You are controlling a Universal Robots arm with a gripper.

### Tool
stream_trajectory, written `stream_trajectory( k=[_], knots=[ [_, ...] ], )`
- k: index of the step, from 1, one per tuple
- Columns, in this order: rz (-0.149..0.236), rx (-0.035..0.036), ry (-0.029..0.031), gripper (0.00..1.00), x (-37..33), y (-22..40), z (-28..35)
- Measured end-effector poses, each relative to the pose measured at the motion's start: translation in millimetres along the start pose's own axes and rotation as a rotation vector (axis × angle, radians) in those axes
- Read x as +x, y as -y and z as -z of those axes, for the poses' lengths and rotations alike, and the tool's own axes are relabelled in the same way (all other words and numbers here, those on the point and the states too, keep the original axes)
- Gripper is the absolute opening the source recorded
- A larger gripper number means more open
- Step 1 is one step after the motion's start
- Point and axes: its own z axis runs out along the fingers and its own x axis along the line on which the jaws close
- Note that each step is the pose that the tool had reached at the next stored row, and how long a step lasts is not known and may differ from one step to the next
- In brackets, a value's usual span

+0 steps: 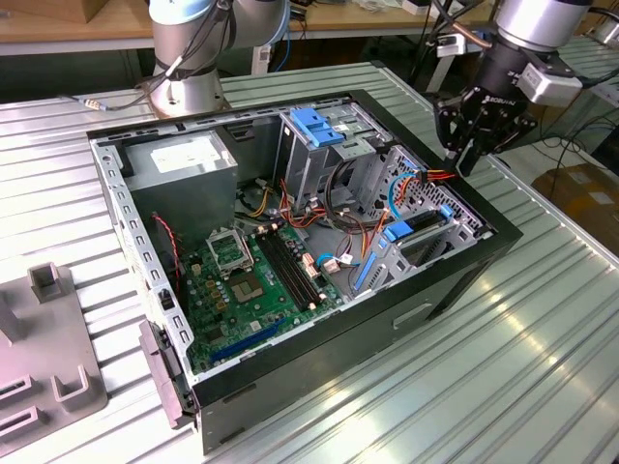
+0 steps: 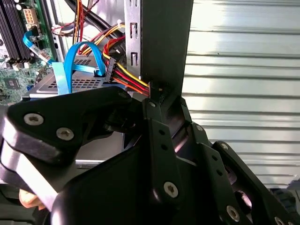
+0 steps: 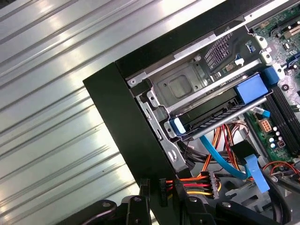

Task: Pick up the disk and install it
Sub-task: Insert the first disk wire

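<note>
The disk point(image 3: 225, 112), a flat grey metal hard drive in bright blue plastic carrier rails, was already sitting in a slot of the grey metal drive cage point(image 3: 183, 86) inside the open black computer case point(image 1: 455, 290), which stood on a ribbed silver tabletop point(image 1: 542, 367). The arm's black fingers point(image 1: 476, 147) hung just over the case wall beside that cage, parted a bit and gripping nothing, right by a bundle of red, yellow and orange wires point(image 3: 194, 183).
</note>
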Motion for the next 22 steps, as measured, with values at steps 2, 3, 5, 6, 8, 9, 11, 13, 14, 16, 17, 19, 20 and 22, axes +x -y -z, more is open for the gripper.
stream_trajectory(
  k=[2,3,5,6,8,9,11,13,14,16,17,19,20,22],
  knots=[
    [0.002,0.0019,-0.0035,0.33,-1.5,-0.8,-0.1],
    [0.002,0.0028,-0.0052,0.33,-2.0,-1.1,-0.2],
    [0.002,0.0041,-0.0073,0.33,-2.6,-1.4,-0.8],
    [0.002,0.0039,-0.0077,0.33,-2.6,-1.4,-0.8],
    [0.002,0.0041,-0.0077,0.31,-2.7,-1.4,-0.9],
    [0.002,0.0041,-0.0077,0.31,-2.7,-1.4,-0.9],
    [0.002,0.0039,-0.0079,0.18,-2.7,-1.4,-0.8],
    [0.002,0.0040,-0.0078,0.17,-2.7,-1.4,-0.7],
    [0.002,0.0043,-0.0075,0.17,-2.7,-1.4,-0.4],
    [0.002,0.0041,-0.0076,0.17,-2.5,-1.5,1.9],
    [0.002,0.0042,-0.0076,0.17,-2.5,-1.5,2.6],
    [0.000,0.0049,-0.0071,0.17,-2.4,-1.6,4.7],
    [-0.001,0.0051,-0.0069,0.17,-2.3,-1.7,5.8],
    [-0.001,0.0052,-0.0068,0.17,-2.3,-1.7,6.3]
  ],
)
